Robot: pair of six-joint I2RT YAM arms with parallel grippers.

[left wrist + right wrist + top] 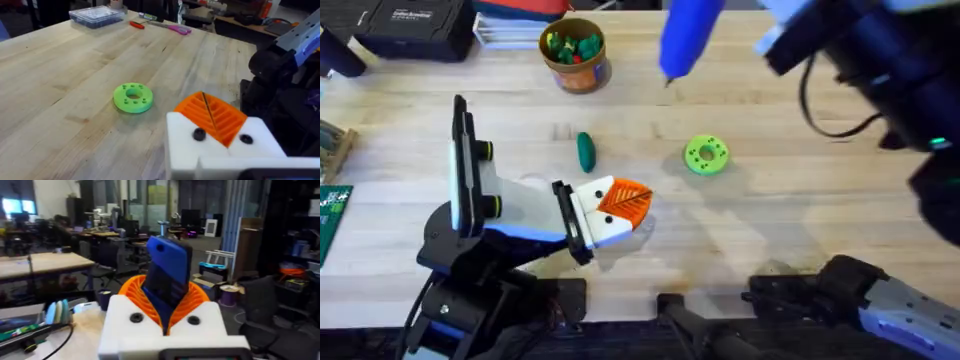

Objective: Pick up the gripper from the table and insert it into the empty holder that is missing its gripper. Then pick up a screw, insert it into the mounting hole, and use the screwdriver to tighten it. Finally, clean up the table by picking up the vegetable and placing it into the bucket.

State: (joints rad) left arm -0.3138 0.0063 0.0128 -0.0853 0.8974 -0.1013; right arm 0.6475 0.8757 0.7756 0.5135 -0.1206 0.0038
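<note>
At the bottom of the overhead frame we see the two arm bases, and just above the left base the left gripper (620, 208) lies low over the bench (770, 230), left of centre. Its white blocks and orange ribbed fingers (212, 117) are pressed together with only a thin seam between the pads, and nothing is held between them. In the left wrist view the bright green ring (132, 97) lies flat on the wood, near the fingertips but apart from them.

Farther up the overhead frame, the ring (706, 155) sits right of centre, and the dark green vegetable (585, 152) lies on the bench left of it, well apart from the ring and above the left gripper. Beyond the vegetable, near the top edge, the bucket (574, 54) stands upright with small coloured pieces inside.

At the upper right, we see the right arm raised high, dark and blurred, with the blue screwdriver (686, 38) hanging tip-down above the bench. In the right wrist view the right gripper (167, 305) has its orange pads clamped on the screwdriver's blue body (167, 280).
</note>
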